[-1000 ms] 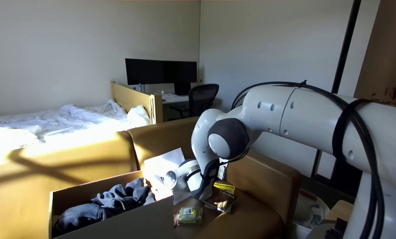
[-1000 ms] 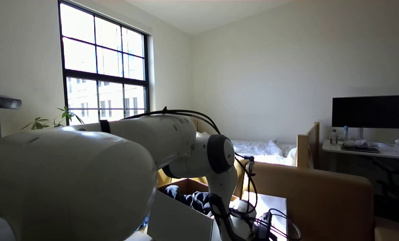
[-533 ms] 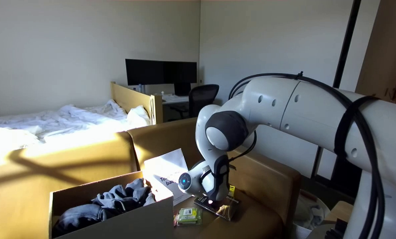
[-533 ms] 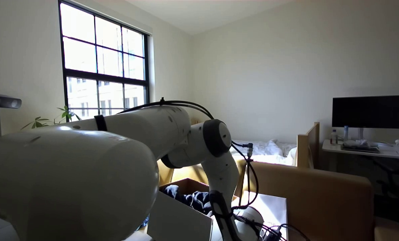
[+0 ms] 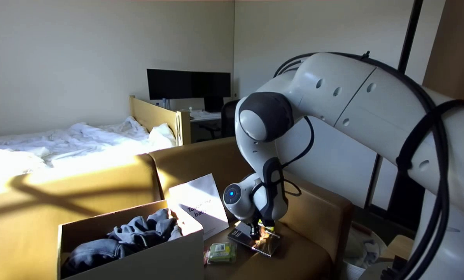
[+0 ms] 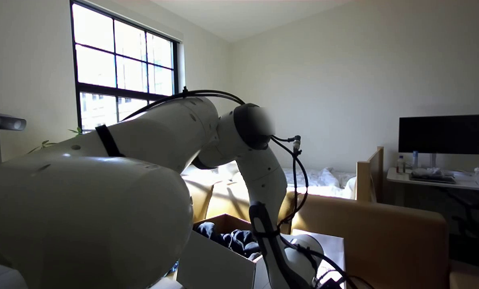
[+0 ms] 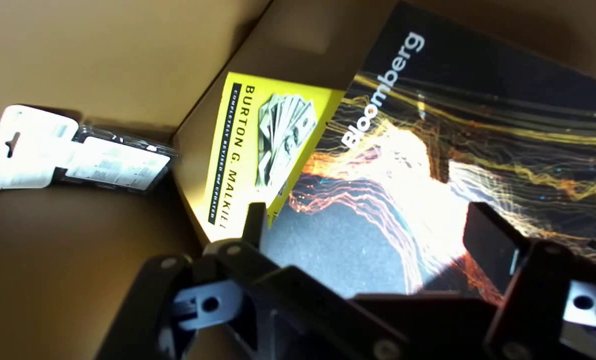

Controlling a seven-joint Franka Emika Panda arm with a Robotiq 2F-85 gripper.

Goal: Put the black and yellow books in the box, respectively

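In the wrist view, your tool (image 7: 370,225) stands wide over the black book (image 7: 442,145); you can't tell whether it touches. That book overlaps the yellow book (image 7: 270,142), with a white pack (image 7: 110,162) near. In an exterior view, both books lie on the sofa (image 5: 302,254), a green pack (image 5: 221,252) between them and the box (image 5: 150,261), which holds dark cloth (image 5: 119,243). In an exterior view, your arm (image 6: 267,180) partly blocks the box.

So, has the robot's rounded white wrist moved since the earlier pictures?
Yes. In an exterior view, the wrist has moved up and rightward in the picture, away from the unmoved brown cardboard box.
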